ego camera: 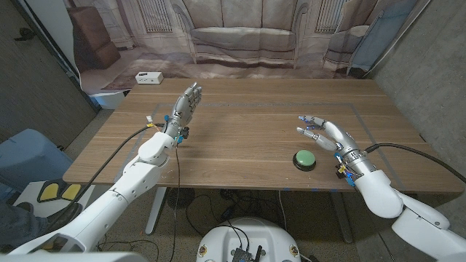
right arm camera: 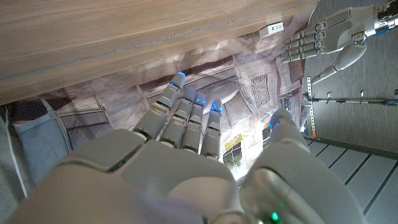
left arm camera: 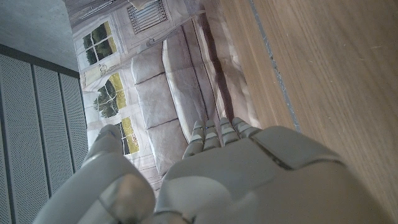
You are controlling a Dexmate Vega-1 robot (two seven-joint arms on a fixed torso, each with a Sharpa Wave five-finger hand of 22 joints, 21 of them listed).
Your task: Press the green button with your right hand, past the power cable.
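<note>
Right hand (ego camera: 326, 133) hovering just beyond the green button (ego camera: 305, 158), holding nothing.

The button is sitting on the desk (ego camera: 247, 138) toward the near right, close to the near edge. The right hand is hanging over the desk just to the far right of the button, fingers (ego camera: 309, 131) spread apart and pointing left, gripping nothing and not touching the button. The left hand (ego camera: 186, 105) is standing raised over the far left part of the desk, well apart from the button, its fingers straight, close together and pointing up, also holding nothing. A white box (ego camera: 148, 77) is lying on the desk at its far left corner. A printed backdrop of a sofa (ego camera: 240, 33) is hanging behind the desk.
</note>
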